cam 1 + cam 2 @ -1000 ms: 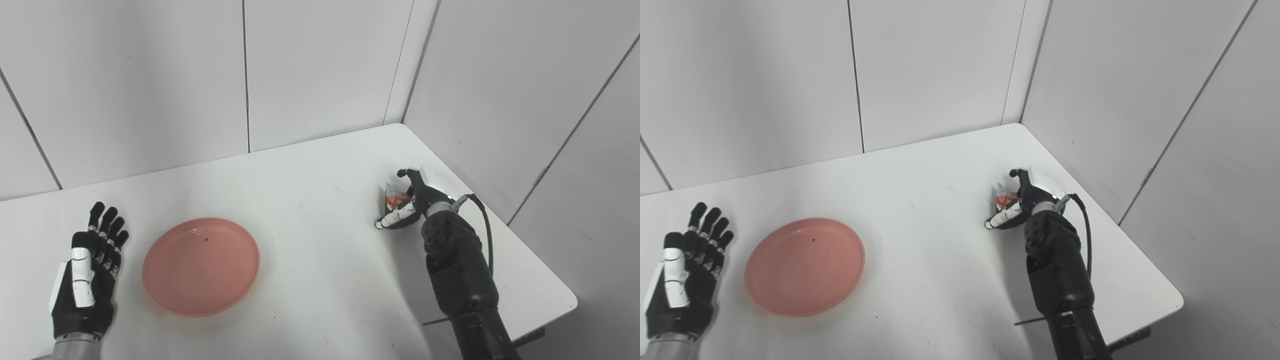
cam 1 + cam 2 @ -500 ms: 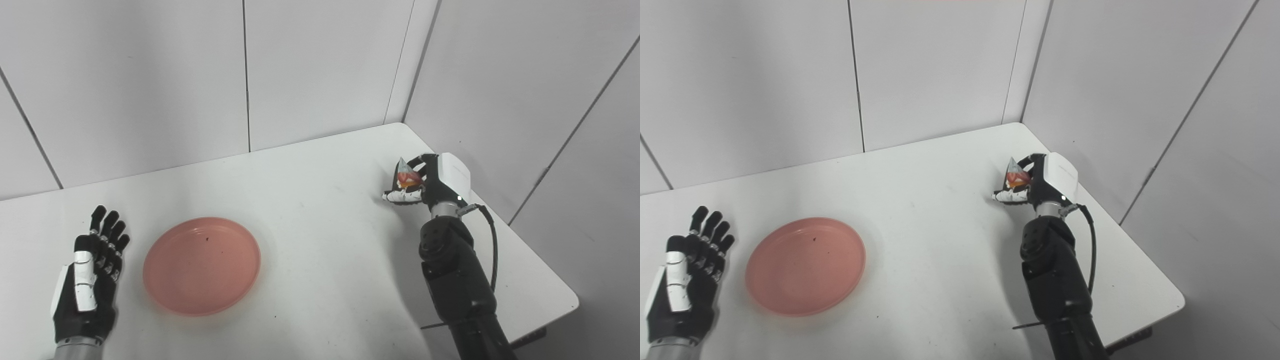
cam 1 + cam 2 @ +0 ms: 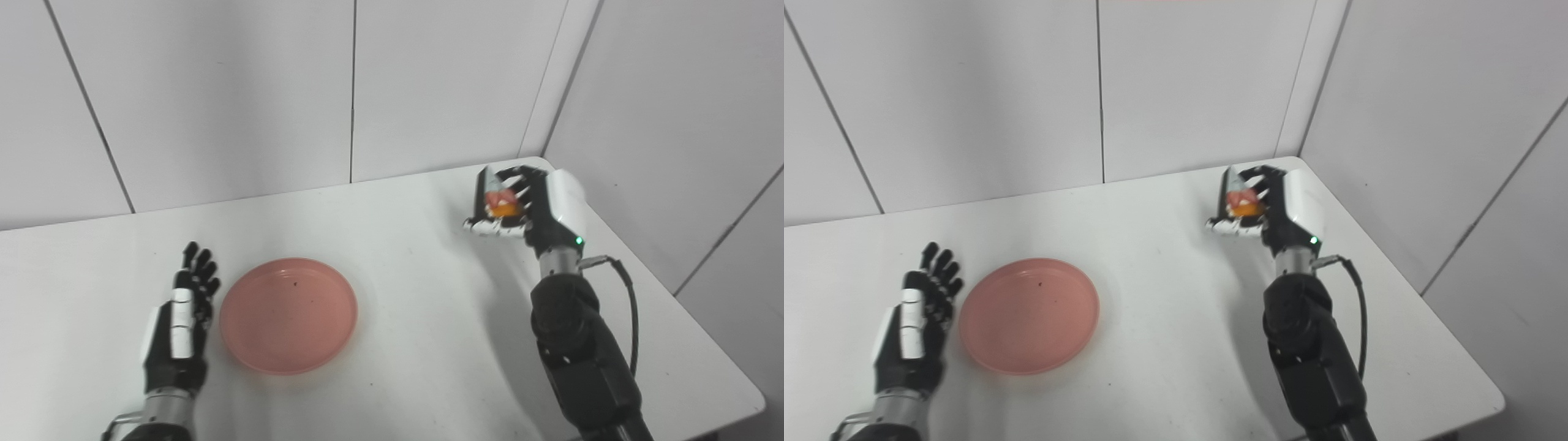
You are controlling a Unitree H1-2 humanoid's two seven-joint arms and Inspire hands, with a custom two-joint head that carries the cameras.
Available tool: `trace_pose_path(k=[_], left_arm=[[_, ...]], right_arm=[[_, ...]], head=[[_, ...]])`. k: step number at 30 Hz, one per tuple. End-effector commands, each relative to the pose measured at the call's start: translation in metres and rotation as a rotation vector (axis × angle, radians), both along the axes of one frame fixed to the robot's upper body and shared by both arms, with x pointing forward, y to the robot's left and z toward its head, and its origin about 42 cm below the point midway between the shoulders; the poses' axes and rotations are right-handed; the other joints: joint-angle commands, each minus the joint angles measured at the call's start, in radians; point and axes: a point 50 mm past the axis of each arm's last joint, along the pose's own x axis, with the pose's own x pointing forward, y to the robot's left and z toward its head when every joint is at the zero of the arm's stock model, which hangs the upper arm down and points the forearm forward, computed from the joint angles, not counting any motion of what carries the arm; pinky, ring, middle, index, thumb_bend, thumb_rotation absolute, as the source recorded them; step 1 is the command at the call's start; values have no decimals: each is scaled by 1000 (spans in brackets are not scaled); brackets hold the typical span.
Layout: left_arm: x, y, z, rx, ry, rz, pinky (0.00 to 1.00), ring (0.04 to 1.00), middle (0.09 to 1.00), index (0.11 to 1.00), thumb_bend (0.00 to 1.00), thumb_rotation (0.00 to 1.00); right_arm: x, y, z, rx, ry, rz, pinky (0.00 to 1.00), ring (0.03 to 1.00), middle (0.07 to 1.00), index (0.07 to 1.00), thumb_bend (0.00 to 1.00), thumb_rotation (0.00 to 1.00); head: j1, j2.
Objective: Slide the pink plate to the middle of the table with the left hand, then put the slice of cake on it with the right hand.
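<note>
The pink plate (image 3: pixel 288 314) lies flat on the white table (image 3: pixel 398 288), left of its middle. My left hand (image 3: pixel 181 321) rests open on the table just left of the plate, fingers pointing away, apart from the rim. My right hand (image 3: pixel 520 205) is raised above the table's far right part and is shut on the slice of cake (image 3: pixel 497 197), a small wedge with red and orange topping. The cake also shows in the right eye view (image 3: pixel 1240 197), held well clear of the table top.
Grey wall panels stand close behind the table and along its right side, meeting at the far right corner (image 3: pixel 542 156). The table's right edge (image 3: pixel 692 312) runs close beside my right forearm, where a black cable (image 3: pixel 625 306) loops out.
My right hand has lifted the cake off the table and raised it. The camera has shifted, so the whole scene sits further right in the picture. The plate has not visibly moved on the table.
</note>
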Motion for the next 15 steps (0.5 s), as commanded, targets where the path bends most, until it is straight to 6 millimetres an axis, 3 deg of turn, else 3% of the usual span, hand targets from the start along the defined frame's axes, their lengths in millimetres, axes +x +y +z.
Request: trace_pose_path(k=[1,6,9,11,15], left_arm=[[-16,-8,-33,-2,75,11,1000,1000,1000,998,687,1000],[-15,-19,-35,7,76,9,1000,1000,1000,1000,705,1000],[-15,-24,-35,10,70,8,1000,1000,1000,1000,707,1000],[-15,-27,-34,17,57,14,1000,1000,1000,1000,684,1000],[-15,-33,-33,21,42,27,1000,1000,1000,1000,656,1000]], right_arm=[[-1,14,18,-10,-71,118,219,286,439,508,516,0],[-5,44,17,-27,-78,272,213,283,450,510,517,0],[-9,62,18,-31,-87,344,163,234,400,510,513,0],[-11,77,19,-18,-84,405,107,165,451,487,520,0],[-14,109,27,-41,-84,512,125,196,390,494,513,0]], head=[[35,1],[94,1],[130,5],[145,10],[174,19]])
